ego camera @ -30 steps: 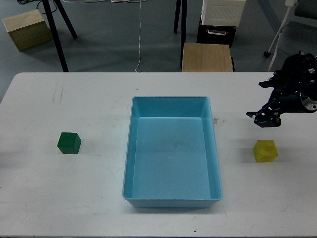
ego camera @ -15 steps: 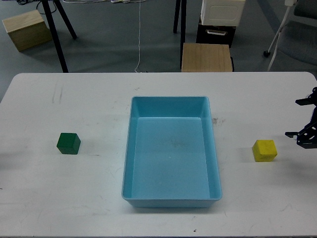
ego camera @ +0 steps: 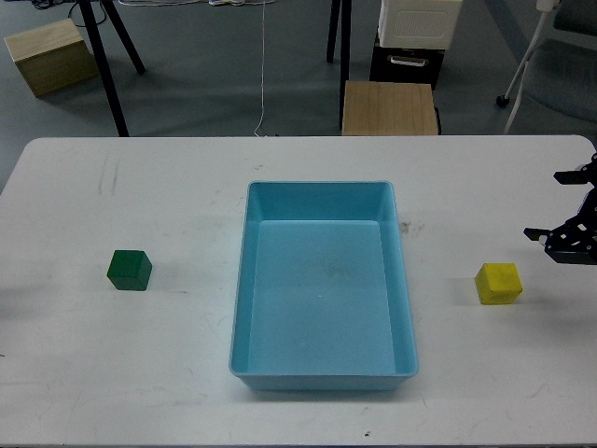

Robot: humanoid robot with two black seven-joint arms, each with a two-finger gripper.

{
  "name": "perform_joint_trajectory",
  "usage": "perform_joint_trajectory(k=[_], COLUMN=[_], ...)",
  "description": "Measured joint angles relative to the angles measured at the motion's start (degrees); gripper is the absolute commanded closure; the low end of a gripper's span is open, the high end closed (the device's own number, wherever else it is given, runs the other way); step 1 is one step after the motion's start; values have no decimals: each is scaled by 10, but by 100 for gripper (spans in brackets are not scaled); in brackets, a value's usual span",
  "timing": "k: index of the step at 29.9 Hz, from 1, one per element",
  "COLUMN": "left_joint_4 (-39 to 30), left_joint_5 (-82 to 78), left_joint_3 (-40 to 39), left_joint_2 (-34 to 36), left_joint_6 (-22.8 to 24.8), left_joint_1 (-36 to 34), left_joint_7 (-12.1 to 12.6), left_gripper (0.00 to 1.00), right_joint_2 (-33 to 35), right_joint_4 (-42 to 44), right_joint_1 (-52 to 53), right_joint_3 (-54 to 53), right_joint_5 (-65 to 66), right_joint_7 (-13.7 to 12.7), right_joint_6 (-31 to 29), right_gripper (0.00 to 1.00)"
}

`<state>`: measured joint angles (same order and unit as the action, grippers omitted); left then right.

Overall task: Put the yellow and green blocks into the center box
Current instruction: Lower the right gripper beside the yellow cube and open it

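A yellow block point(ego camera: 498, 283) sits on the white table point(ego camera: 140, 373), to the right of the light blue box point(ego camera: 401, 280). A green block point(ego camera: 130, 270) sits on the table to the left of the box. The box is empty. My right gripper point(ego camera: 548, 205) enters at the right edge, above and to the right of the yellow block and apart from it. Its two dark fingertips point(ego camera: 562, 175) stand apart, so it is open and empty. My left arm and gripper are out of view.
Beyond the table's far edge stand a wooden stool point(ego camera: 389, 107), a white and black unit point(ego camera: 417, 37), black stand legs point(ego camera: 112, 75), a wooden box on the floor point(ego camera: 51, 54) and a chair base point(ego camera: 541, 65).
My right gripper pulled back to the right edge from beside the box, then shifted slightly left and up in the last half second. The blocks have not moved.
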<state>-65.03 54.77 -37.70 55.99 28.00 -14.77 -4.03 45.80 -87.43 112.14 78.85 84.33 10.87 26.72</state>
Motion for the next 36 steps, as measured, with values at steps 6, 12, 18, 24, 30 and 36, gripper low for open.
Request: perform_joint_trajectory(k=[6,12,18,24,30,36], left_joint_4=[0,1,1,2,6,6], left_joint_5=[0,-1,-9,-10,-10,-11], left_joint_3=[0,0,0,0,0,0], left_joint_2=[0,0,-1,-1,-1,-2], left_joint_6=[0,0,0,0,0,0], left_joint_1=[0,1,1,-1,-1,0], left_joint_7=[0,0,0,0,0,0], left_gripper=[0,0,0,0,0,0], right_joint_2=[-1,13,15,-5,-16,21], right_joint_4=[-2,-8,-7,-1,0,-4], right_joint_1=[-11,-58,-102,-97,-100,-107], right_joint_3=[-20,-27,-27,-31,-40,-52], right_joint_5=[-154,-250,-186,-102,-103,-139], right_joint_7=[-3,-1,0,0,-2,-4], right_joint_6=[-12,-13,-12,-12,-12,-3], right_gripper=[1,1,1,1,1,1])
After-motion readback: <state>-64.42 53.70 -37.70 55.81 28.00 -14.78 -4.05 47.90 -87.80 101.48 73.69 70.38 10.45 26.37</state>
